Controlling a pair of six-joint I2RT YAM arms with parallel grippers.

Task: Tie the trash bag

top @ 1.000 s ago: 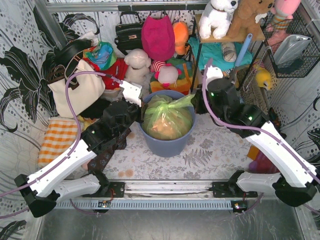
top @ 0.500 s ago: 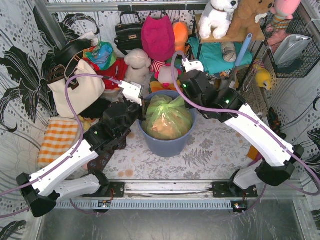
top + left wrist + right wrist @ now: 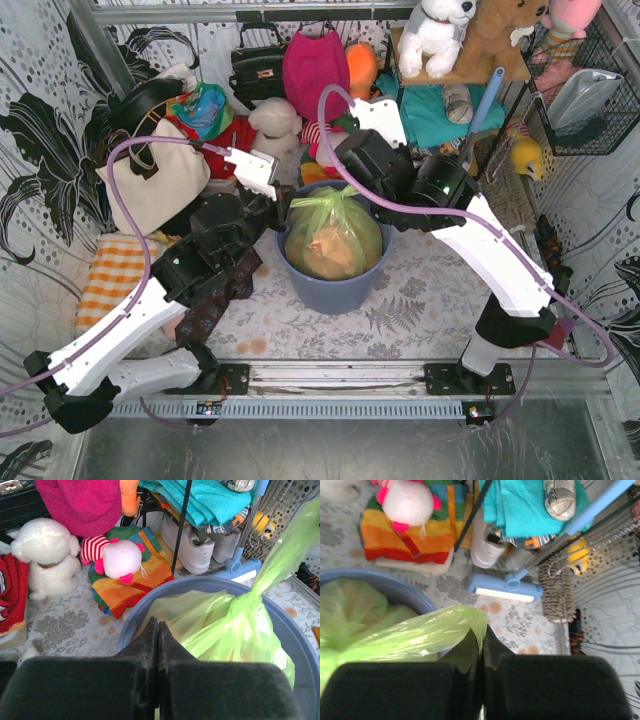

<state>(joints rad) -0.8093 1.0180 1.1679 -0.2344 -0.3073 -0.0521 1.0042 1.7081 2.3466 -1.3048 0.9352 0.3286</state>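
- Moved since a second ago: the right gripper (image 3: pixel 481 635), from out beside the right of the bin (image 3: pixel 330 290) to above its far rim, with a green tail of the trash bag (image 3: pixel 335 240) dragged along. Tail still stretched out rightward, now drawn up higher.
- Raised too, the left gripper (image 3: pixel 158 630) over the same second: now above the bin's left rim.
- Seated inside the blue-grey bin, that trash bag, with tan paper showing through the thin plastic and the mouth pinched into a narrow gather at the top.
- Pressed tight together, the right jaws, clamped on the end of one green flap, seen plainly from the right wrist.
- Pressed together too, the left jaws. Green plastic running from the gather down to them and a sliver of green between them, so judged to be gripping the other flap.
- Key relation: bag below and between the two grippers. From the left wrist, gather ahead and to the right, the taut tail climbing away up-right toward the right gripper.
- Long axis of the stretched plastic: from the left rim, through the gather, to the far side.
- Probably next: crossing one tail over the other. Left gripper closer to the gather, right holding the longer, raised tail.
- Risk: thin plastic tearing or slipping under tension.
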